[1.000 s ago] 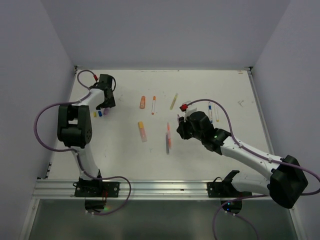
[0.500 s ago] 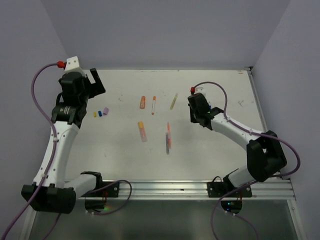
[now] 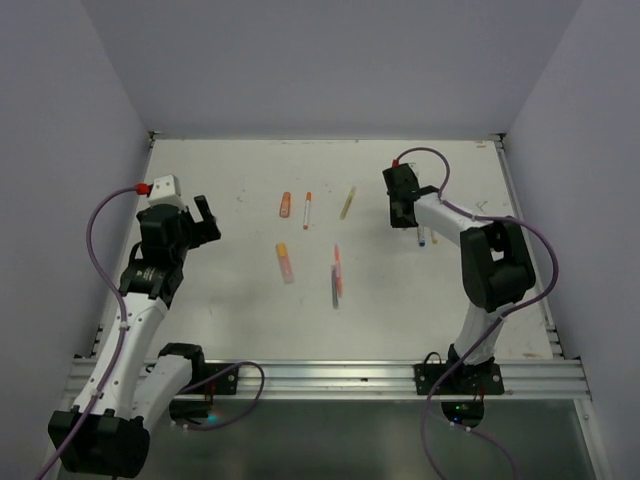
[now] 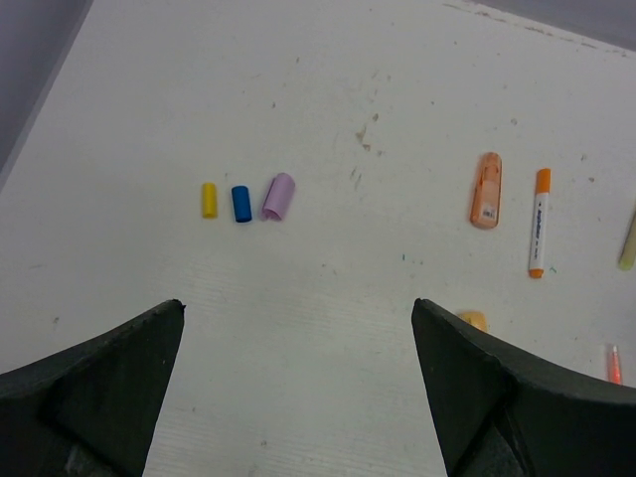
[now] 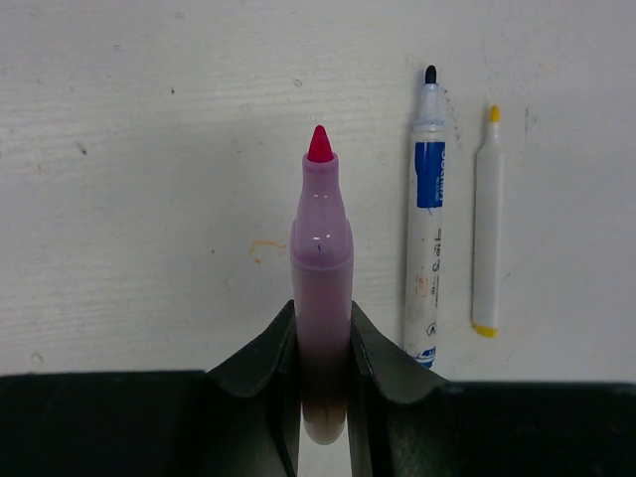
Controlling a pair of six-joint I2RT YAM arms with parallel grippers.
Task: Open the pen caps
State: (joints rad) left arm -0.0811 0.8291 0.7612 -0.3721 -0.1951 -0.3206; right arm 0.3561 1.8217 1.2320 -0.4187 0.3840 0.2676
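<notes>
While the right gripper (image 5: 322, 320) clamps an uncapped lilac pen (image 5: 321, 238), the left gripper (image 4: 298, 310) gapes empty. Three caps (image 4: 240, 203) lie off; orange pens (image 4: 486, 189) right of them look capped.

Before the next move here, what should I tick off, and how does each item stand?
1. Lilac plastic marker gripped by right fingers: ok.
2. Its red tip bare, cap off: ok.
3. Free table beside the blue-labelled white pen for laying it down: ok.
4. Left fingers open, empty: ok.
5. Yellow cap, blue cap, lilac cap, stubby plastic, apart from those fingers: ok.
6. Every pen opened: not ok; white marker with orange cap looks capped.
</notes>
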